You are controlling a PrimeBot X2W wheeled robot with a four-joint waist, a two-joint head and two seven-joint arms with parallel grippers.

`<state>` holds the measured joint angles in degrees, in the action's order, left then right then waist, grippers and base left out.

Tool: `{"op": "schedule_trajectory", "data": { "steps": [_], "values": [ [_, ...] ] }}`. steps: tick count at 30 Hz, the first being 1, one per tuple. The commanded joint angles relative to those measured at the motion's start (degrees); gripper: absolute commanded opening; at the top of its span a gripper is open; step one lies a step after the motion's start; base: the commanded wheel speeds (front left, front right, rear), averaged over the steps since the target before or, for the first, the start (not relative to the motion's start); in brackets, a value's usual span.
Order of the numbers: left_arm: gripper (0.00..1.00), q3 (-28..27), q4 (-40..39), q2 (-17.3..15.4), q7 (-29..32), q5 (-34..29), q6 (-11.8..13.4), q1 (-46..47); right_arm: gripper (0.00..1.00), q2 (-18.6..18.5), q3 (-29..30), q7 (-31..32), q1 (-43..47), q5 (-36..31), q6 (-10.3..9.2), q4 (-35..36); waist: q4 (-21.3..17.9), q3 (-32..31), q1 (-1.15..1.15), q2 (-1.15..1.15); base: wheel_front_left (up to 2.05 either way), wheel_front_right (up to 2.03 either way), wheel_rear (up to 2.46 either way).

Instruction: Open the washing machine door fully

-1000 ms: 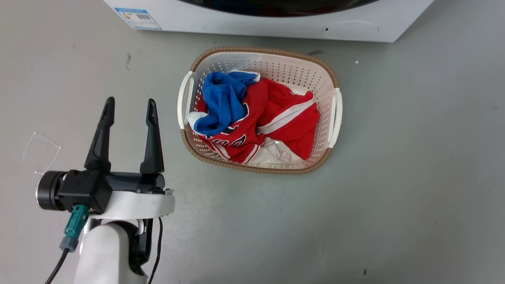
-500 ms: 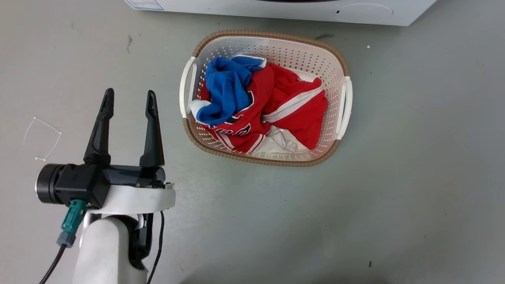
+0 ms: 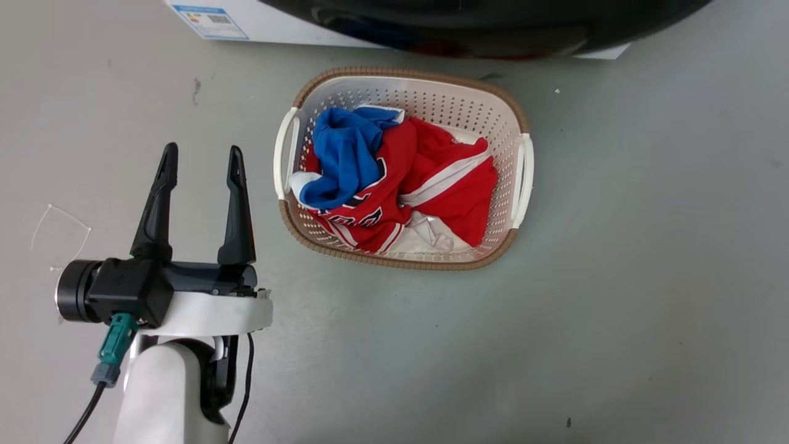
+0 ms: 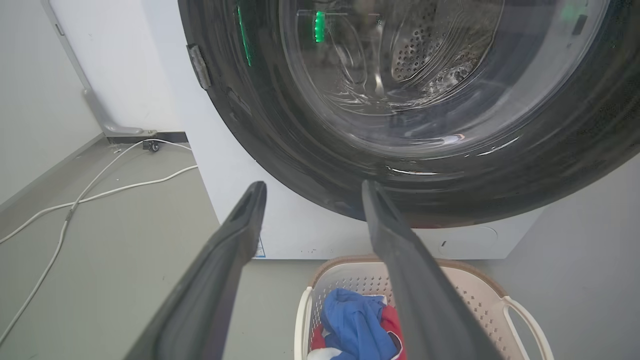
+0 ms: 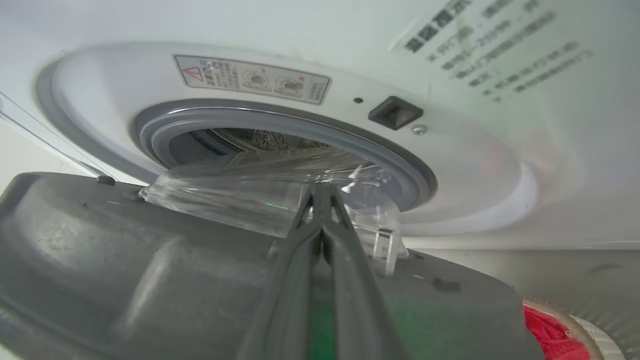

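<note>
Your left tool (image 3: pixel 203 154) hung with fingers apart, left of the white perforated basket (image 3: pixel 431 92). Your right tool (image 5: pixel 320 192), fingers pressed together, sat at the inner face of the large round glossy black washing machine door (image 5: pixel 125 260), ajar on the far side.

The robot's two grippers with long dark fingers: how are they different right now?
The left gripper is open, its fingers spread apart; the right gripper is shut, fingers pressed together. The left gripper hangs beside the white laundry basket with the brown rim, touching nothing; the right gripper sits at the grey inner side of the round glossy black washing machine door, pointing at its clear glass bowl. Both have two long dark fingers.
</note>
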<state>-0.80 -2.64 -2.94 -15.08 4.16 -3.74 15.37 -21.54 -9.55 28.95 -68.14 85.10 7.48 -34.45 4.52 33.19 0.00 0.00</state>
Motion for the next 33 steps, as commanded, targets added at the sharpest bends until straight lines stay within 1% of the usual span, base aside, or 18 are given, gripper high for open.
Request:
{"op": "schedule_trajectory", "data": {
  "steps": [1, 6, 11, 18, 25, 33],
  "values": [
    [1.0, -0.28, 0.14, 0.09, -0.14, -0.36, -0.19, -0.75, 0.0, 0.96, -0.62, 0.63, 0.79, -0.1, 0.02, 0.52, -0.46, -0.64, 0.0, 0.0, 0.0, 0.0, 0.0],
    [1.0, -0.55, 0.5, 0.08, -0.14, -0.93, -0.48, -1.46, 0.0, 1.29, -1.55, 2.78, 3.78, 0.36, 0.03, 2.14, -1.16, -2.59, 0.0, 0.0, 0.0, 0.0, 0.0],
    [1.0, -0.43, 0.83, 0.09, -0.14, -0.99, -0.54, -2.42, 0.0, 1.44, -2.04, 4.67, 8.46, 1.41, 0.03, 5.66, -1.39, -4.63, 0.0, 0.0, 0.0, 0.0, 0.0],
    [1.0, -0.67, 1.27, 0.09, -0.14, -1.39, -0.08, -4.72, 0.0, 2.5, -2.89, 6.96, 17.45, 3.82, 0.03, 12.61, -1.97, -8.49, 0.0, 0.0, 0.0, 0.0, 0.0],
    [1.0, -0.28, 1.61, 0.08, -0.14, -1.91, 0.29, -7.08, 0.0, 4.08, -5.16, 8.68, 27.75, 5.42, 0.03, 19.25, -2.24, -12.4, 0.0, 0.0, 0.0, 0.0, 0.0],
    [1.0, -0.04, 1.82, 0.09, -0.14, -2.12, 0.67, -8.85, 0.0, 6.19, -8.86, 10.32, 36.34, 6.48, 0.02, 23.49, -2.42, -15.35, 0.0, 0.0, 0.0, 0.0, 0.0]
  ]
}}
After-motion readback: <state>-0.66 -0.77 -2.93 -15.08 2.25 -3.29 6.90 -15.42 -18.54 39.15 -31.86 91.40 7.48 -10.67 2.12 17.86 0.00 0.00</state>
